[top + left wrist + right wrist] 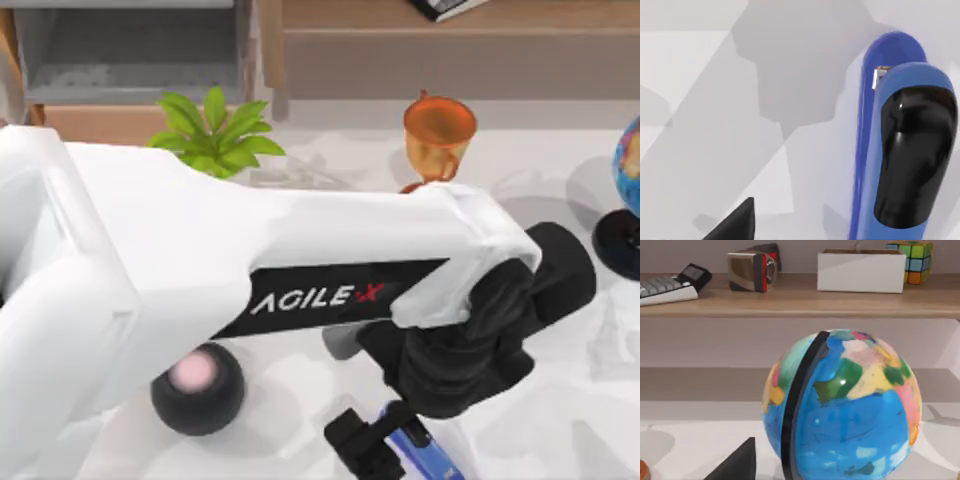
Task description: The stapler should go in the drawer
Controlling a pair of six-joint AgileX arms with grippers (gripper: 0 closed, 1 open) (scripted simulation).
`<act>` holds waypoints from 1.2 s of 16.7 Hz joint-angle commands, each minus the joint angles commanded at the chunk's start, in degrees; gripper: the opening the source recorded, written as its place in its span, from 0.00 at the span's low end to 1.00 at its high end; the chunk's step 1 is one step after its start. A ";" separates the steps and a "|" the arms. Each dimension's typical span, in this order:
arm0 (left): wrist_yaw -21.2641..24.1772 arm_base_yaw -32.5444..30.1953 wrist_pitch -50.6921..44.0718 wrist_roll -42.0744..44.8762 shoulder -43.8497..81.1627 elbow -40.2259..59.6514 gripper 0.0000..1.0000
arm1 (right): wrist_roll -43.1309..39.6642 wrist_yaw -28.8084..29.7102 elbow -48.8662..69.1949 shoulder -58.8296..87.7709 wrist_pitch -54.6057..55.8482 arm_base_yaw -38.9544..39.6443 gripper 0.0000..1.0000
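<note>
Pale marbled counter (560,420) under a long brown wooden shelf (800,302). Open grey-lined drawer with peach-wood front (130,60) at far left, nothing visible inside. Slim bright blue stapler with black top (425,452) flat on counter, just beside left jaws (372,450); grip state unclear. Right jaws facing a multicoloured globe (845,405).

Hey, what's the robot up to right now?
The left arm reaches across the table and its left gripper is down at the blue stapler, which lies on the table near the front edge. The drawer stands open at the back left, with no stapler in it. The right arm's wrist camera faces a globe.
</note>
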 joint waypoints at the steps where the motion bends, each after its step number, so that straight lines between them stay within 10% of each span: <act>1: 0.01 0.00 1.64 -0.01 0.60 -0.92 1.00 | 0.00 0.00 0.00 0.00 0.00 0.00 1.00; 8: 0.03 -0.09 7.36 -0.06 2.94 -4.31 1.00 | 0.00 0.00 0.00 0.00 0.00 0.00 1.00; 20: 0.03 -0.09 7.36 -0.06 2.94 -4.31 0.10 | 0.00 0.00 0.00 0.00 0.00 0.00 1.00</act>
